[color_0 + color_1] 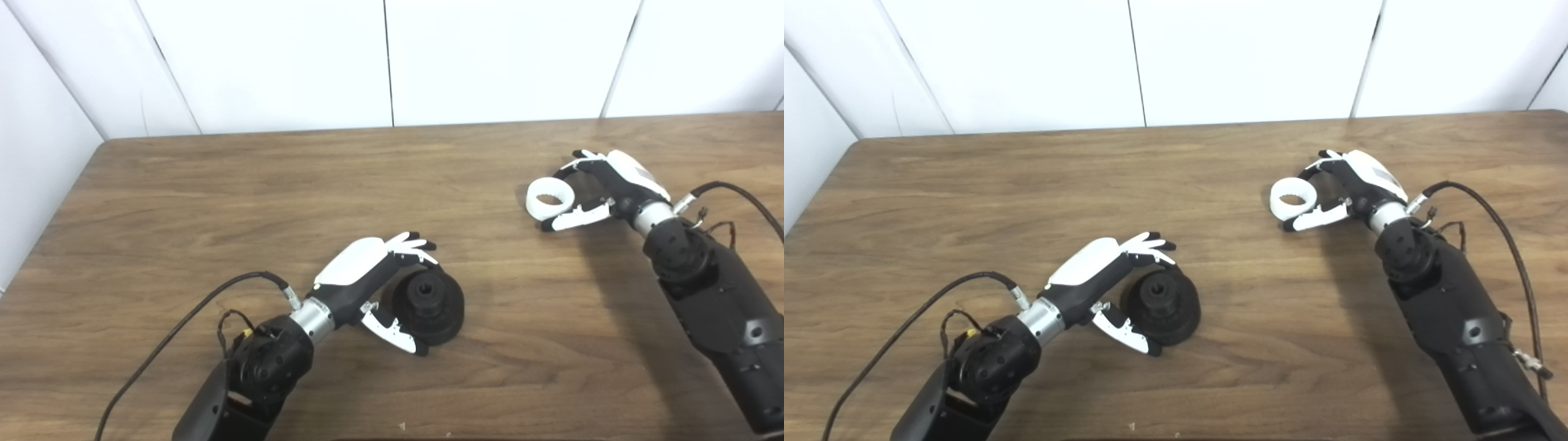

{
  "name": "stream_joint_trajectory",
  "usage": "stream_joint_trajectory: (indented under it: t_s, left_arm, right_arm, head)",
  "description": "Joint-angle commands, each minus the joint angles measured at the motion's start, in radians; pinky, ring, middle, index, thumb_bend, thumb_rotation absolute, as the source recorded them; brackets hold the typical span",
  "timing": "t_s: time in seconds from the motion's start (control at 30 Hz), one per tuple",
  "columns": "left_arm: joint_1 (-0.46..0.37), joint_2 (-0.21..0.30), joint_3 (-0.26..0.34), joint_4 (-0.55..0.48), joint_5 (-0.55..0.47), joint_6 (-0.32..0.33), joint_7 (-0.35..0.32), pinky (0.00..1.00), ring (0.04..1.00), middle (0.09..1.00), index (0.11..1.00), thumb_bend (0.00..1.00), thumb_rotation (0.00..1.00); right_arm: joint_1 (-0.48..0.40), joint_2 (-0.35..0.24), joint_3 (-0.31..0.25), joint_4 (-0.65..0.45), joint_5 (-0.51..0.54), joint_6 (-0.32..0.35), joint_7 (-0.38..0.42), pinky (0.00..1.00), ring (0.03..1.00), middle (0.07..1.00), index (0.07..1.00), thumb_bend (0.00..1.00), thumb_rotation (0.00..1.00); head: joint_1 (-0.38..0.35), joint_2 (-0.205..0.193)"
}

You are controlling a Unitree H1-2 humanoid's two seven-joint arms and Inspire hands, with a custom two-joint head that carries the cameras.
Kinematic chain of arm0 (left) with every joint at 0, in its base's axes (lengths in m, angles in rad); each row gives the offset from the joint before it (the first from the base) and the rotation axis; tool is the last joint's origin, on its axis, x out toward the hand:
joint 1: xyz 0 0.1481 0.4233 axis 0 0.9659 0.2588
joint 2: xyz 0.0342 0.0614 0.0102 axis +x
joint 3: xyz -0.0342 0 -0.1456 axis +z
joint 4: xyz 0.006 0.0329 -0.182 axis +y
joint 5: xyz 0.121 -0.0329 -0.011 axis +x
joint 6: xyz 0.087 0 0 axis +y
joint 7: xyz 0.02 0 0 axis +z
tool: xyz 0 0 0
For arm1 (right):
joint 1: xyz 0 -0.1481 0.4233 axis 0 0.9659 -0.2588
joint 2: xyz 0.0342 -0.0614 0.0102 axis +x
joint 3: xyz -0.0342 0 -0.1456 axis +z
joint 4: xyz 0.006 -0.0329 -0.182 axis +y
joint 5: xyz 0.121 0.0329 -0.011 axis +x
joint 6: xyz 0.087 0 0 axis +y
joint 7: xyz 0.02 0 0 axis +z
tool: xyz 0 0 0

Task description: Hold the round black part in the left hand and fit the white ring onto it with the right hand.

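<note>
White wall panels backed your wooden desk (245, 184). Your left robot hand (373, 275) cupped the round black part (429, 303) resting on the desk, fingers above and thumb below, loosely. Well apart to its right, your right robot hand (603, 187) was open around the white ring (550, 198).

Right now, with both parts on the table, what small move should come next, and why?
Probably close the right robot hand on the white ring: its fingers and thumb sit either side of the ring, which rests on the table. The left robot hand brackets the round black part, far off.
</note>
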Motion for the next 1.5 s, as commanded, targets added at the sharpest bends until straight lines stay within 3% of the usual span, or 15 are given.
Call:
stream_joint_trajectory:
  t_s: [0.0, 0.63, 0.67, 0.7, 0.8, 1.2, 1.47]
  left_arm:
    - [-0.004, 0.008, 0.003, 0.004, 0.007, 0.010, -0.002, 0.86, 0.985, 0.919, 0.634, 0.85, 0.17]
    - [-0.002, 0.006, 0.005, 0.002, 0.006, 0.002, 0.003, 0.85, 0.982, 0.917, 0.632, 0.84, 0.18]
    - [-0.001, 0.006, 0.005, 0.001, 0.004, 0.004, 0.001, 0.85, 0.982, 0.918, 0.631, 0.84, 0.18]
    - [-0.001, 0.005, 0.006, 0.000, 0.002, 0.005, 0.001, 0.86, 0.983, 0.918, 0.631, 0.84, 0.17]
    - [0.000, 0.004, 0.007, 0.001, 0.000, 0.008, -0.001, 0.86, 0.983, 0.918, 0.627, 0.84, 0.17]
    - [0.000, 0.004, 0.007, 0.000, 0.002, 0.015, -0.009, 0.87, 0.987, 0.920, 0.630, 0.84, 0.18]
    - [0.001, -0.001, 0.004, 0.002, 0.005, 0.018, -0.008, 0.86, 0.985, 0.921, 0.627, 0.84, 0.16]
  right_arm:
    - [-0.054, 0.002, -0.017, -0.010, 0.001, -0.041, -0.046, 1.00, 1.000, 0.940, 0.667, 0.93, 0.26]
    - [-0.042, 0.024, -0.041, -0.001, 0.020, -0.096, -0.108, 1.00, 0.981, 0.897, 0.576, 0.88, 0.17]
    - [-0.041, 0.024, -0.041, -0.001, 0.020, -0.100, -0.113, 1.00, 0.980, 0.895, 0.557, 0.81, 0.16]
    - [-0.041, 0.024, -0.042, 0.000, 0.019, -0.103, -0.119, 1.00, 0.977, 0.892, 0.518, 0.64, 0.15]
    - [-0.039, 0.024, -0.041, 0.002, 0.011, -0.109, -0.140, 0.98, 0.965, 0.881, 0.493, 0.54, 0.14]
    - [-0.038, 0.021, -0.042, 0.037, 0.014, -0.154, -0.193, 0.92, 0.928, 0.854, 0.488, 0.53, 0.14]
    - [-0.008, 0.004, -0.047, -0.085, 0.025, -0.101, -0.124, 0.90, 0.934, 0.862, 0.489, 0.53, 0.15]
  head:
    - [0.001, 0.000]
    - [0.005, 0.002]
    - [0.005, 0.002]
    - [0.004, 0.004]
    - [0.005, 0.003]
    - [0.006, 0.002]
    - [0.005, 0.005]
